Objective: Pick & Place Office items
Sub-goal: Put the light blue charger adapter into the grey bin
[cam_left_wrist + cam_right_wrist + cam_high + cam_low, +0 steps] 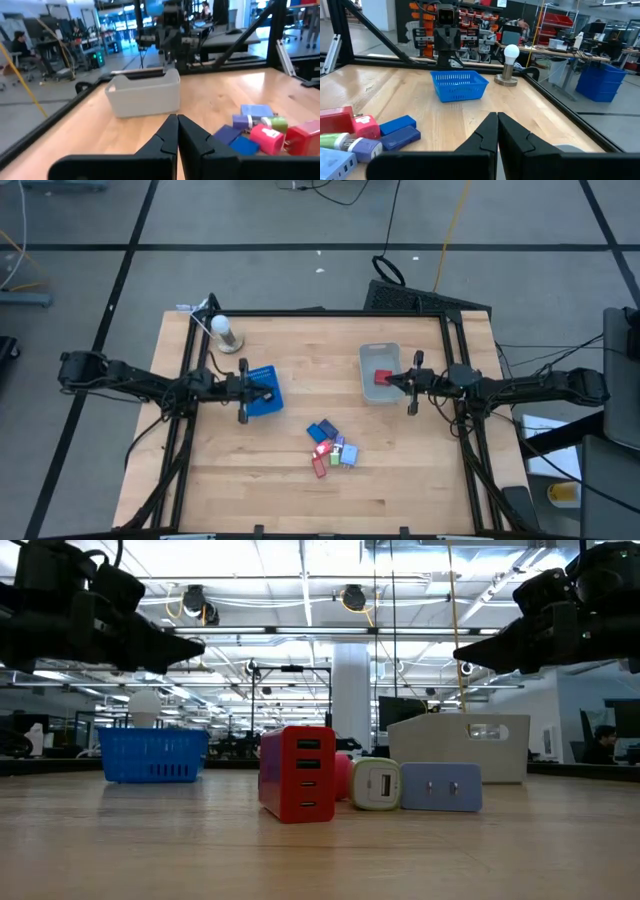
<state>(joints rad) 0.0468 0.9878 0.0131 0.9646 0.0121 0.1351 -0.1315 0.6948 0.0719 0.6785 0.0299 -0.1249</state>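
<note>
The office items (330,448), several small blocky pieces in red, blue, purple and green, lie in a loose pile on the wooden table, near the middle toward the near edge. The low view shows a red charger block (297,772) standing upright at the front of the pile. One red piece (382,376) lies inside the clear bin (380,358). My left gripper (268,392) is shut and level above the blue basket (262,402), holding nothing. My right gripper (388,381) is shut and level over the bin, holding nothing.
A light bulb on a round base (225,332) stands at the far left corner, behind the basket. Black frame rails (330,313) run along the table's edges. Bare wood lies between the basket, the bin and the pile.
</note>
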